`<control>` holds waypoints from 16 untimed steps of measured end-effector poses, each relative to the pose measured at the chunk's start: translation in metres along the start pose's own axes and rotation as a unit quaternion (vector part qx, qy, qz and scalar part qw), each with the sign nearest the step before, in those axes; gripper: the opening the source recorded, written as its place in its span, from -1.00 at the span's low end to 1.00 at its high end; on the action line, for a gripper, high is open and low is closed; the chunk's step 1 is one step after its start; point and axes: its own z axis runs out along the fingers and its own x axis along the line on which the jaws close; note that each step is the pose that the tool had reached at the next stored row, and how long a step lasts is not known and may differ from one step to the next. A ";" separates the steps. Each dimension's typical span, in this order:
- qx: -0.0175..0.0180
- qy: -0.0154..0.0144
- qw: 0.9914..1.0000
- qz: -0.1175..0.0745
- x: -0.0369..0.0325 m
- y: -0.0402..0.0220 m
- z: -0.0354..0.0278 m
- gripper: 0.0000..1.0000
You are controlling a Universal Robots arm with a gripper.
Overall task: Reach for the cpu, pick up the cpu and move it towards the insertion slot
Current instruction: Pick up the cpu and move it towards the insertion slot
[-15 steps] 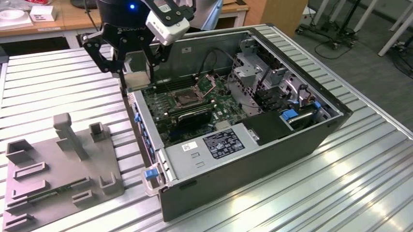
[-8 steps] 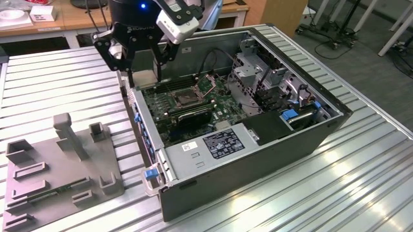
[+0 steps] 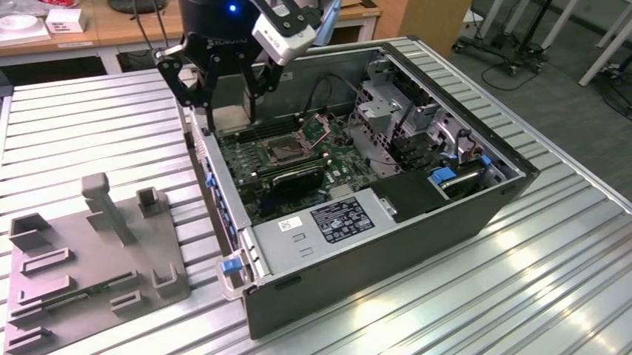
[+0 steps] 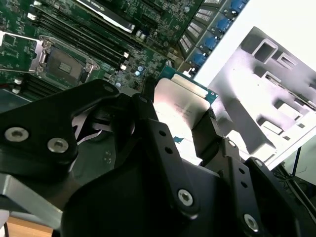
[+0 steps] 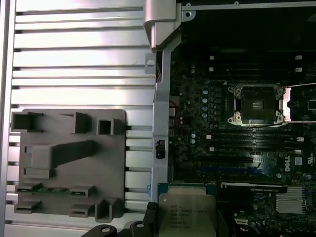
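Note:
My gripper (image 3: 229,120) hangs over the edge of the open computer case nearest the exterior view's left, shut on the cpu (image 3: 230,117). In both wrist views the cpu (image 4: 180,104) (image 5: 186,211) is a thin silvery square with a pale rim, pinched at two opposite edges between my black fingers (image 4: 148,96). The insertion slot (image 3: 286,151) is a dark square socket with a shiny metal frame on the green motherboard. It lies open, apart from the chip, in both wrist views (image 4: 64,61) (image 5: 256,104).
The grey plastic holder (image 3: 89,251) (image 5: 69,163) lies on the slatted metal table (image 3: 89,118) at the exterior view's left, with a narrow green circuit strip (image 5: 54,189) in one recess. The black case wall (image 3: 395,237), drive cage (image 3: 405,118) and cables surround the motherboard.

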 end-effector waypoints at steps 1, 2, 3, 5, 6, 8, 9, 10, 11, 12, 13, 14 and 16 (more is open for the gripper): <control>0.000 0.000 1.000 0.000 -0.0012 0.0000 0.0000 0.09; 0.000 0.000 1.000 0.000 -0.0023 0.0000 0.0000 0.09; 0.000 0.000 1.000 0.000 -0.0032 0.0000 0.0000 0.09; 0.000 0.000 1.000 0.000 -0.0046 0.0001 -0.0001 0.09; 0.000 0.000 1.000 0.000 -0.0049 0.0002 -0.0001 0.09; 0.000 0.000 1.000 0.000 -0.0057 0.0004 0.0000 0.09; 0.000 0.000 1.000 0.000 -0.0061 0.0006 0.0000 0.09; 0.000 0.000 1.000 0.000 -0.0063 0.0007 0.0000 0.09; 0.000 0.000 1.000 0.000 -0.0064 0.0009 -0.0001 0.09; 0.000 0.000 1.000 0.000 -0.0066 0.0011 -0.0001 0.09; 0.000 0.000 1.000 0.000 -0.0066 0.0013 0.0000 0.09; 0.000 0.000 1.000 0.000 -0.0067 0.0017 0.0000 0.09; 0.000 0.000 1.000 0.000 -0.0069 0.0023 -0.0001 0.09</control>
